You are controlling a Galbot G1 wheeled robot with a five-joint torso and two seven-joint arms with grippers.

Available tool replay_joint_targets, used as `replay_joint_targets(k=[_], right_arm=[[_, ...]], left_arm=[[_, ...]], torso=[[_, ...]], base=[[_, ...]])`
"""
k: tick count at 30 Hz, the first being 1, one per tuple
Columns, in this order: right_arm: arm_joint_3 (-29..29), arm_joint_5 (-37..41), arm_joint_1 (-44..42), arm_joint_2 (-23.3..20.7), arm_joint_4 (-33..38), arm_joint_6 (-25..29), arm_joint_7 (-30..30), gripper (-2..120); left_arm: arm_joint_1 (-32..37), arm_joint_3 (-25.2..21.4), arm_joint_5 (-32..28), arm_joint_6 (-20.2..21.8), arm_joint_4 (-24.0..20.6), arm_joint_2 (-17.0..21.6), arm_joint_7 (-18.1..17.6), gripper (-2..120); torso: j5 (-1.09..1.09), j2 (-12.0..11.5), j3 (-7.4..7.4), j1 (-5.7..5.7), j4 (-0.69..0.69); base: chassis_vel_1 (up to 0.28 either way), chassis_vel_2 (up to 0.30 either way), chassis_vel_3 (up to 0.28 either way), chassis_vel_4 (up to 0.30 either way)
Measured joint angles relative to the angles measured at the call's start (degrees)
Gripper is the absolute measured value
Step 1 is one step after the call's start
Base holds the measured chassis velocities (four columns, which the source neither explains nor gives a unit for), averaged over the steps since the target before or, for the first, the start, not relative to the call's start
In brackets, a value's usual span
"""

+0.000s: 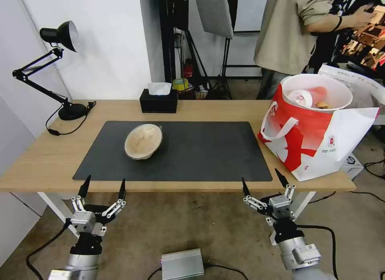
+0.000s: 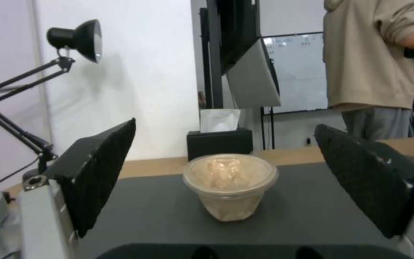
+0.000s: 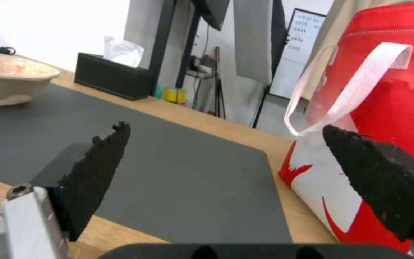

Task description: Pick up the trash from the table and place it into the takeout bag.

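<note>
Tan lidded bowl (image 1: 143, 141) on mat, 12 o'clock from left end effector (image 1: 102, 185) | both end effectors released, right (image 1: 263, 181) near bench (image 1: 40, 159) edge | cup (image 1: 306, 96) already in bag (image 1: 317, 139), 1 o'clock

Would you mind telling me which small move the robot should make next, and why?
Probably advance the left end effector toward the tan lidded bowl. It is open at the table's near edge, facing the bowl, the trash remaining on the mat. The takeout bag already holds other pieces.
</note>
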Motion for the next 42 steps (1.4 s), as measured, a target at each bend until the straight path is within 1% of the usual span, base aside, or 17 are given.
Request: replay_joint_targets(k=[3, 5, 11, 17, 21, 23, 24, 27, 28, 29, 30, 31, 35, 37, 39, 41, 42], right_arm=[[0.0, 0.0, 0.0, 0.0, 0.0, 0.0, 0.0, 100], [0.0, 0.0, 0.0, 0.0, 0.0, 0.0, 0.0, 100], [0.0, 0.0, 0.0, 0.0, 0.0, 0.0, 0.0, 100], [0.0, 0.0, 0.0, 0.0, 0.0, 0.0, 0.0, 100], [0.0, 0.0, 0.0, 0.0, 0.0, 0.0, 0.0, 100], [0.0, 0.0, 0.0, 0.0, 0.0, 0.0, 0.0, 100], [0.0, 0.0, 0.0, 0.0, 0.0, 0.0, 0.0, 100], [0.0, 0.0, 0.0, 0.0, 0.0, 0.0, 0.0, 100], [0.0, 0.1, 0.0, 0.0, 0.0, 0.0, 0.0, 100], [0.0, 0.1, 0.0, 0.0, 0.0, 0.0, 0.1, 100], [0.0, 0.1, 0.0, 0.0, 0.0, 0.0, 0.1, 100], [0.0, 0.1, 0.0, 0.0, 0.0, 0.0, 0.1, 100], [0.0, 0.1, 0.0, 0.0, 0.0, 0.0, 0.1, 100], [0.0, 0.1, 0.0, 0.0, 0.0, 0.0, 0.1, 100], [0.0, 0.1, 0.0, 0.0, 0.0, 0.0, 0.1, 100], [0.0, 0.1, 0.0, 0.0, 0.0, 0.0, 0.1, 100], [0.0, 0.1, 0.0, 0.0, 0.0, 0.0, 0.1, 100]], left_arm=[[-1.4, 0.3, 0.4, 0.9, 0.2, 0.8, 0.0, 100], [-3.8, 1.0, 1.2, 2.4, 0.3, 2.2, -0.2, 100], [-4.9, 0.2, 4.2, 2.7, -0.3, 3.1, -0.9, 100], [-7.1, 2.2, 6.2, 4.5, 0.3, 5.1, -1.4, 100], [-8.7, 4.2, 8.3, 5.2, 2.3, 8.2, -1.6, 100], [-8.9, 4.4, 8.5, 5.2, 2.6, 8.7, -1.6, 100], [-9.5, 4.8, 8.8, 5.3, 3.4, 9.9, -1.6, 100], [-10.4, 5.3, 9.2, 5.5, 4.3, 11.5, -1.6, 100], [-10.9, 5.7, 9.5, 5.8, 4.9, 12.7, -1.6, 100], [-11.0, 5.8, 9.5, 6.0, 5.1, 13.1, -1.6, 100], [-11.6, 6.3, 9.6, 6.5, 5.7, 14.6, -1.6, 100], [-11.6, 6.3, 9.6, 6.5, 5.7, 14.6, -1.6, 100], [-13.3, 7.1, 9.4, 8.2, 6.8, 18.6, -1.7, 100], [-13.3, 7.1, 9.4, 8.3, 6.8, 18.7, -1.7, 100], [-14.4, 7.2, 9.0, 8.9, 7.9, 21.5, -1.9, 100], [-14.6, 7.2, 9.0, 8.9, 8.1, 22.0, -1.9, 100], [-15.3, 7.2, 8.8, 9.2, 8.5, 23.1, -2.0, 100]], torso=[[0.00, 0.0, 0.00, 0.00, 0.00], [0.00, 0.0, 0.00, 0.01, -0.02], [0.01, 0.0, 0.00, 0.00, 0.00], [0.00, 0.0, 0.00, 0.00, -0.01], [0.00, 0.0, 0.00, 0.00, -0.01], [0.00, 0.0, 0.00, 0.00, -0.01], [0.00, 0.0, 0.00, 0.00, 0.00], [0.00, 0.0, 0.00, 0.00, -0.01], [-0.01, 0.0, 0.00, 0.00, -0.01], [0.00, 0.0, 0.00, 0.00, -0.01], [-0.01, 0.0, 0.00, 0.01, -0.01], [-0.01, 0.0, 0.00, 0.01, -0.01], [-0.01, 0.0, 0.00, 0.00, 0.00], [-0.01, 0.0, 0.00, 0.00, 0.00], [-0.01, 0.0, 0.00, 0.00, 0.00], [-0.01, 0.0, 0.00, 0.00, 0.00], [0.00, 0.0, 0.00, 0.00, -0.01]], base=[[0.000, 0.000, 0.000, 0.000], [0.000, 0.000, 0.000, 0.000], [0.000, 0.000, 0.000, 0.000], [0.000, 0.000, 0.000, 0.000], [0.000, 0.000, 0.000, 0.000], [0.000, 0.000, 0.000, 0.000], [0.000, 0.000, 0.000, 0.000], [0.000, 0.000, 0.000, 0.000], [0.000, 0.000, 0.000, 0.000], [0.000, 0.000, 0.000, 0.000], [0.000, 0.000, 0.000, 0.000], [0.000, 0.000, 0.000, 0.000], [0.000, 0.000, 0.000, 0.000], [0.000, 0.000, 0.000, 0.000], [0.000, 0.000, 0.000, 0.000], [0.000, 0.000, 0.000, 0.000], [0.000, 0.000, 0.000, 0.000]])
